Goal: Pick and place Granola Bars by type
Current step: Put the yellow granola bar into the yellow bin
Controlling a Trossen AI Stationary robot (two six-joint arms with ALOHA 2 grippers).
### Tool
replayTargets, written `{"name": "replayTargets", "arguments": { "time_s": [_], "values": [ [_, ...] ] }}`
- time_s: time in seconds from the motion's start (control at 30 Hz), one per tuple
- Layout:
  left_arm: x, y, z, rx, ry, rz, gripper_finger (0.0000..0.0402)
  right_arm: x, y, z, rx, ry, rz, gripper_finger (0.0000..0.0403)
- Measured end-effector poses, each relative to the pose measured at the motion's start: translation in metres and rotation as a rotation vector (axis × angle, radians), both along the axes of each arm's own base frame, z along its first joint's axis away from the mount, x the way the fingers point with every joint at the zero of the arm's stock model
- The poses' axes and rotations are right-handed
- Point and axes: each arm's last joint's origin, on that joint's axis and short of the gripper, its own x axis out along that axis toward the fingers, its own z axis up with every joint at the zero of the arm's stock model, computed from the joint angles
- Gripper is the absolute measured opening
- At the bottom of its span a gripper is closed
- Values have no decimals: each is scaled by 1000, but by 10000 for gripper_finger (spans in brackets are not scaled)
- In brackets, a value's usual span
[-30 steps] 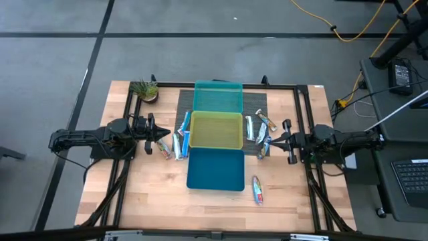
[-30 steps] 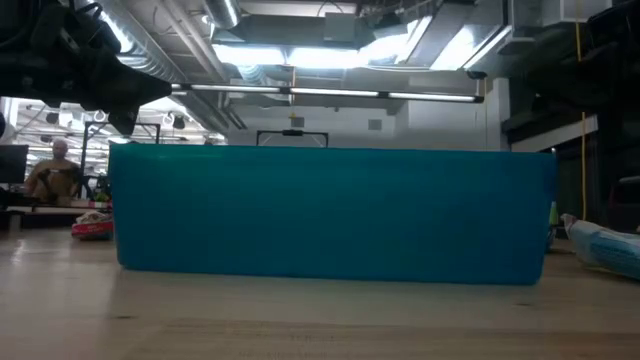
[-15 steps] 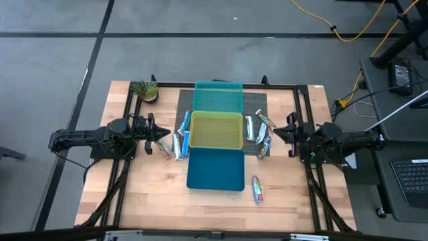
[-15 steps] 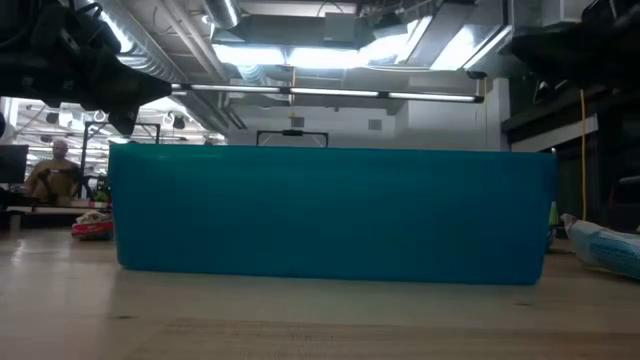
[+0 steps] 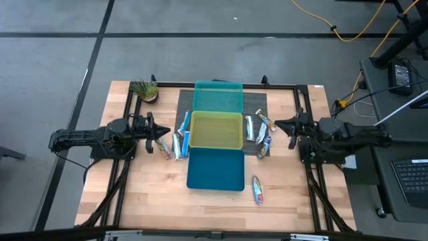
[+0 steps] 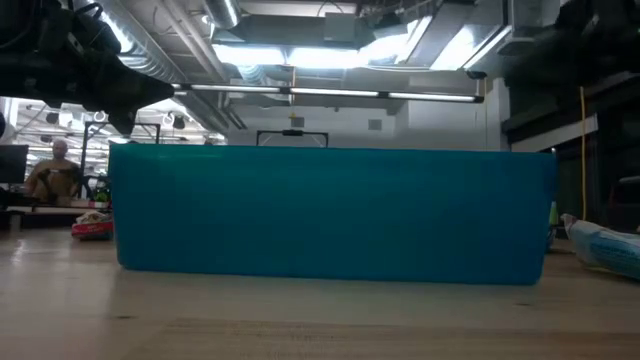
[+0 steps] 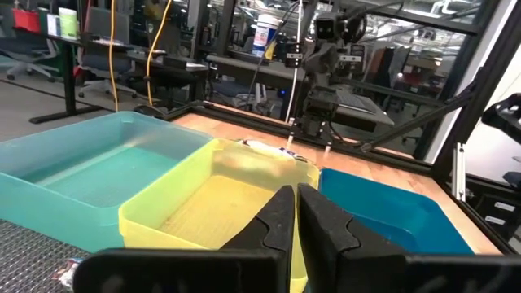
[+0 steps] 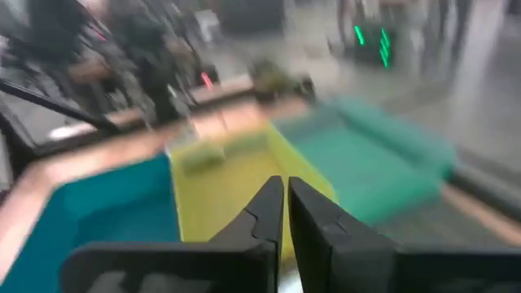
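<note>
The left end effector (image 5: 158, 128) hovers with fingers pressed together, holding nothing, beside the left-hand Granola Bars (image 5: 175, 142). Three bins (image 5: 215, 130) sit mid-worktop (image 5: 147, 187) — apparently one per type. The right end effector (image 5: 281, 125), fingers likewise together and empty, faces the right-hand bars (image 5: 262, 132), likely its next pick.

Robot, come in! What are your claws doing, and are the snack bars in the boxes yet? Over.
Left gripper shut, empty, beside the left granola bars. Right gripper shut, empty, near the right bars. Yellow-green bin empty; bars lie loose on the table. Nothing blocking.
</note>
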Motion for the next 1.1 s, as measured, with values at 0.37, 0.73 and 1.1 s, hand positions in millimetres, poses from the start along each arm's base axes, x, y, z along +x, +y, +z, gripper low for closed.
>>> {"name": "replayTargets", "arguments": {
  "time_s": [0.37, 0.73, 1.1],
  "values": [
    [0, 0, 0, -25, -9, 5, 12, 24, -11, 28, 191, 266, -246, 179],
    [0, 0, 1, -25, -11, 6, 11, 91, -74, 8, 389, 637, -278, 252],
    [0, 0, 1, -68, -19, 6, 11, 125, -133, -47, 395, 1003, -235, 244]
  ]
}}
